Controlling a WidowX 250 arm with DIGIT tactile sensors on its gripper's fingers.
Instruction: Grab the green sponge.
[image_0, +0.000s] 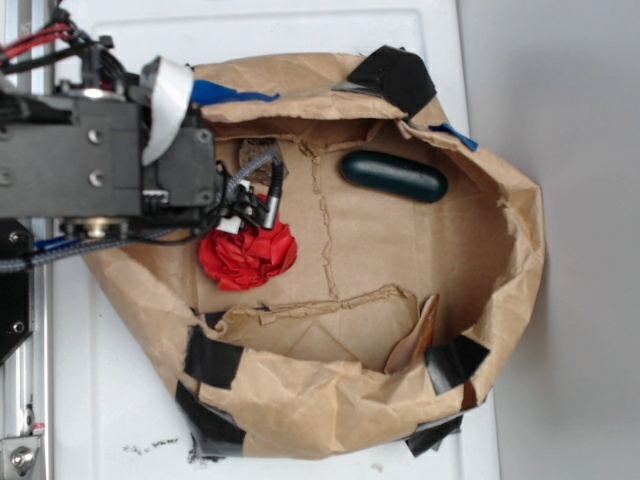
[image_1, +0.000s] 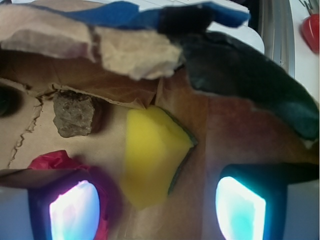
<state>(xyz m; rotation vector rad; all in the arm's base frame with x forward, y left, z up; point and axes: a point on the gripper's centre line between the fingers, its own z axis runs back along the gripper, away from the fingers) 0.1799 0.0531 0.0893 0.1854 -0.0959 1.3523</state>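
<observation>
Beside the bag wall (image_1: 235, 70), green sponge (image_1: 152, 155) lies w/ free floor around; gripper (image_1: 157, 210) hovers above it, jaws wide apart, empty, red cloth (image_0: 247, 253) by one finger.

arm (image_0: 70, 165): over left side | hand (image_1: 157, 212): fingers apart, empty

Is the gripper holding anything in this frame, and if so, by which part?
Nothing is held. The gripper is open, its fingers either side of the green sponge, not touching it.
</observation>
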